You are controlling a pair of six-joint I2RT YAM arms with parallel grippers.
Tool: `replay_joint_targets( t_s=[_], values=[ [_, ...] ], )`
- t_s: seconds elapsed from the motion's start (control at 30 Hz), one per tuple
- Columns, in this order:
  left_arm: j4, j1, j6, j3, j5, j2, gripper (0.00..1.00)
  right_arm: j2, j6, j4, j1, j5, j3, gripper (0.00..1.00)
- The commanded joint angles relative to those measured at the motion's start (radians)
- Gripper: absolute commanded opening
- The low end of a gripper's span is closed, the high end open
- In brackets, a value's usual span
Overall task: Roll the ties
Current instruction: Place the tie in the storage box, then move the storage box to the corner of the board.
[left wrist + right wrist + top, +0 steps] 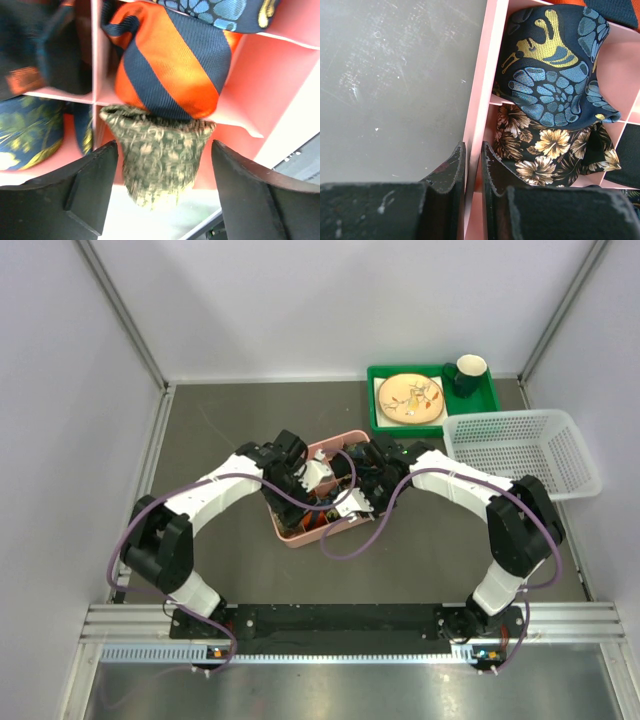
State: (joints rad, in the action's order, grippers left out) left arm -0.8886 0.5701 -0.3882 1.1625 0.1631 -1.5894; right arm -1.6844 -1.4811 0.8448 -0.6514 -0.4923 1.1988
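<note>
- Top view: both arms reach in over the pink box (343,437) at the middle of the table. The left gripper (306,480) comes in from the left and the right gripper (358,492) from the right. The arms hide the olive-tan tie here, and neither gripper's state can be made out from above. Close by the box at the back right are a green tray (490,400) holding a plate (410,397) and a mug (468,373), with a white mesh basket (560,475) beside it.
- Left wrist view: the left gripper (164,147) is spread wide. The olive-tan tie (159,175) sits as a finished roll directly between its jaws, in a compartment at the box's edge. The roll shows the camera mostly its side, so its axis runs across the gripper's reach. It lies just under the orange and navy striped tie (170,60). This arm is plainly the nearer one. The pads look just beside the roll, not pressing on it.
- Right wrist view: the right gripper (472,150) is pinched onto the outer wall of the pink box (490,55), one finger on either side, which I judge is steadying it. Beside it lie a navy paisley tie (555,70) and a dark floral tie (550,145).
- No brand, label or writing can be read in any view.
</note>
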Motion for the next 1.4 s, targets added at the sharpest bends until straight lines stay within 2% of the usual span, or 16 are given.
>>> replay_joint_targets(
  t_s=[0.0, 0.27, 0.47, 0.7, 0.83, 1.03, 1.23, 1.37],
  values=[
    [-0.068, 0.002, 0.017, 0.097, 0.001, 0.063, 0.81, -0.008, -0.002, 0.083, -0.017, -0.065, 0.004, 0.00],
    [-0.133, -0.001, 0.078, 0.221, -0.020, 0.095, 0.81, -0.006, 0.037, 0.068, -0.016, -0.063, -0.002, 0.00],
    [-0.095, -0.042, 0.117, 0.265, -0.076, 0.155, 0.85, -0.011, 0.198, 0.004, -0.017, -0.049, 0.005, 0.00],
    [-0.110, -0.312, 0.152, 0.402, 0.059, 0.134, 0.88, -0.037, 0.432, -0.110, -0.017, -0.048, 0.067, 0.00],
    [-0.110, -0.378, 0.150, 0.450, 0.070, 0.132, 0.91, -0.102, 0.470, -0.147, -0.017, -0.019, 0.126, 0.00],
    [-0.102, -0.449, 0.172, 0.418, 0.072, 0.163, 0.96, -0.213, 0.545, -0.240, -0.014, 0.092, 0.240, 0.00],
    [-0.089, -0.478, 0.173, 0.350, 0.064, 0.213, 0.99, -0.346, 0.548, -0.300, 0.016, 0.124, 0.367, 0.00],
    [-0.084, -0.489, 0.178, 0.313, 0.065, 0.238, 0.99, -0.460, 0.588, -0.294, 0.038, 0.162, 0.543, 0.00]
  ],
)
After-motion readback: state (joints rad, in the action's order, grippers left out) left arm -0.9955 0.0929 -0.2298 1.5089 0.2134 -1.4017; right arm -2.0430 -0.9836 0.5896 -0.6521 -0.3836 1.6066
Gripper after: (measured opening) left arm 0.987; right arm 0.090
